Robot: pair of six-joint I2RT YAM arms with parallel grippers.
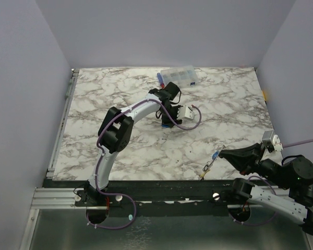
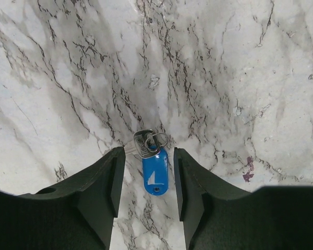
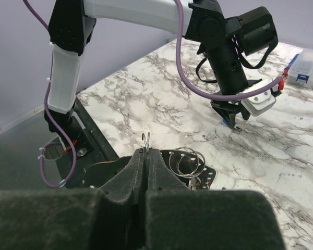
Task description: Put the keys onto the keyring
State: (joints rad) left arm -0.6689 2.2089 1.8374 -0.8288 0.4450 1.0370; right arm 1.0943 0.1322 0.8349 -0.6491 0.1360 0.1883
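The left jaws stand released, pointing down at the marble desk (image 1: 104, 94) not far from the clear box (image 1: 178, 76). A blue key (image 2: 155, 174) with a small silver ring (image 2: 147, 140) lies flat on the desk between them, with a gap on each side. At the near right edge, the right jaws are clenched on a thin wire loop of the keyring (image 3: 145, 139). More hoops (image 3: 185, 160) sit just behind. A short chain (image 1: 207, 167) trails toward the desk's near edge.

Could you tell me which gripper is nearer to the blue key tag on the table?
Left. The left gripper straddles the blue key tag, one open finger on each side. The right gripper is far off at the near right edge of the table, shut on the keyring.
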